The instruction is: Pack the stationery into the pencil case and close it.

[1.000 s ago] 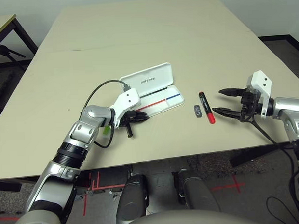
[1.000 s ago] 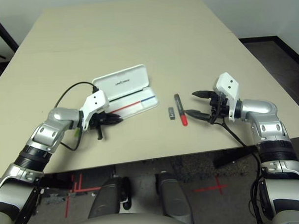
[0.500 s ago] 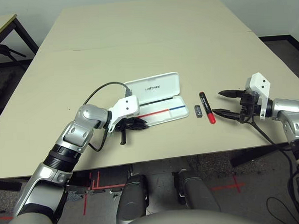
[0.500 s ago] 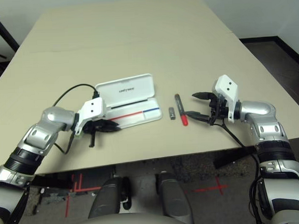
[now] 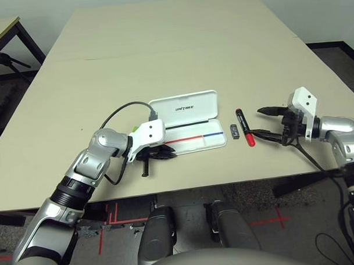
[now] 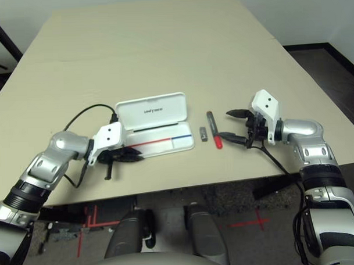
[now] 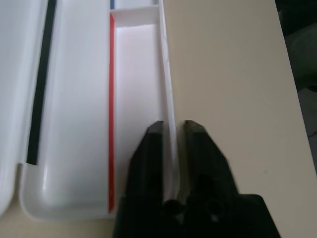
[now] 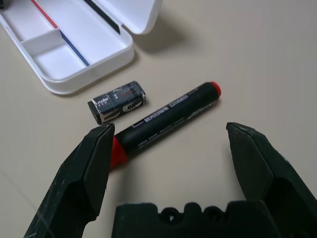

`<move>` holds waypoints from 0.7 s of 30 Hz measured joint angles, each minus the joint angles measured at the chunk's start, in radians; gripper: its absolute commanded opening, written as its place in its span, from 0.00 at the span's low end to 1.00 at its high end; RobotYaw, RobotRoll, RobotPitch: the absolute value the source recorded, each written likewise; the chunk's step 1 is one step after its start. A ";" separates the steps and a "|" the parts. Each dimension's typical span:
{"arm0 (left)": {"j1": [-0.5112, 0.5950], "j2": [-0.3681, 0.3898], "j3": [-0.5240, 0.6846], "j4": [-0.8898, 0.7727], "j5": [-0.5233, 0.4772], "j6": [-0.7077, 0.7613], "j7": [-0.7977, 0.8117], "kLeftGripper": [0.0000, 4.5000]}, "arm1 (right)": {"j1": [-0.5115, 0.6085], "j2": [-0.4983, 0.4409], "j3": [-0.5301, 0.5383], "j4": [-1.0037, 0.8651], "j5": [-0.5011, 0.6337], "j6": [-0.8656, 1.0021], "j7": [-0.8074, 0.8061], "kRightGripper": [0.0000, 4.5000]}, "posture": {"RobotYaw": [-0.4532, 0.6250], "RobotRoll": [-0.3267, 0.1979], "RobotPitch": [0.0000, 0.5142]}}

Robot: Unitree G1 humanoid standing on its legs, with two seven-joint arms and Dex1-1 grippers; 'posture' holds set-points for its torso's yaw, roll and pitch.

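The table (image 5: 162,51) takes up most of the head view, and just below its centre lies the pencil case (image 5: 188,117), open, lid folded back toward the upper part of the frame, its tray with the red-and-blue stripe nearer the lower edge. No stationery shows in the parts of the tray that are visible, so packing looks barely begun.

The left arm reaches in from the lower left, bent at the elbow, with the wrist turned toward picture right. The left gripper (image 7: 173,130) straddles the tray's near wall at its left end; a narrow gap shows on each side of the wall, so whether the fingers are pinching it cannot be told.

The right arm comes in from the right edge, forearm nearly level. The right gripper (image 8: 171,136) hangs with its fingers spread wide, empty, just short of the red marker (image 5: 244,126).

That marker lies right of the case, with the small dark grey block (image 5: 234,131) between them.

The step in hand seems to be letting go of the case after shifting and turning it into place. Next, I judge, the right gripper must lower around the marker's barrel and close.
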 measured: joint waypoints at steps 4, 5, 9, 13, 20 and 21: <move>0.020 0.019 0.010 -0.078 -0.028 0.053 -0.001 0.85 | -0.008 0.011 0.007 0.014 -0.005 -0.014 0.000 1.00 | 0.39 0.62 0.22; 0.030 0.022 0.015 -0.100 -0.040 0.068 -0.001 0.95 | -0.011 0.013 0.007 0.021 -0.006 -0.016 0.000 1.00 | 0.39 0.62 0.22; 0.046 0.042 0.034 -0.156 -0.077 0.112 -0.001 0.99 | -0.019 0.019 0.008 0.038 -0.008 -0.024 0.000 1.00 | 0.39 0.62 0.22; 0.070 0.074 0.127 -0.211 -0.149 0.136 0.002 0.99 | -0.022 0.022 0.008 0.047 -0.008 -0.032 0.000 1.00 | 0.40 0.62 0.22; 0.076 0.038 0.293 -0.221 -0.262 0.113 0.064 0.99 | -0.039 0.056 -0.035 0.043 0.059 0.038 -0.025 1.00 | 0.41 0.62 0.23; 0.079 0.035 0.313 -0.216 -0.272 0.096 0.068 0.99 | -0.040 0.058 -0.045 0.035 0.074 0.059 -0.037 1.00 | 0.41 0.62 0.23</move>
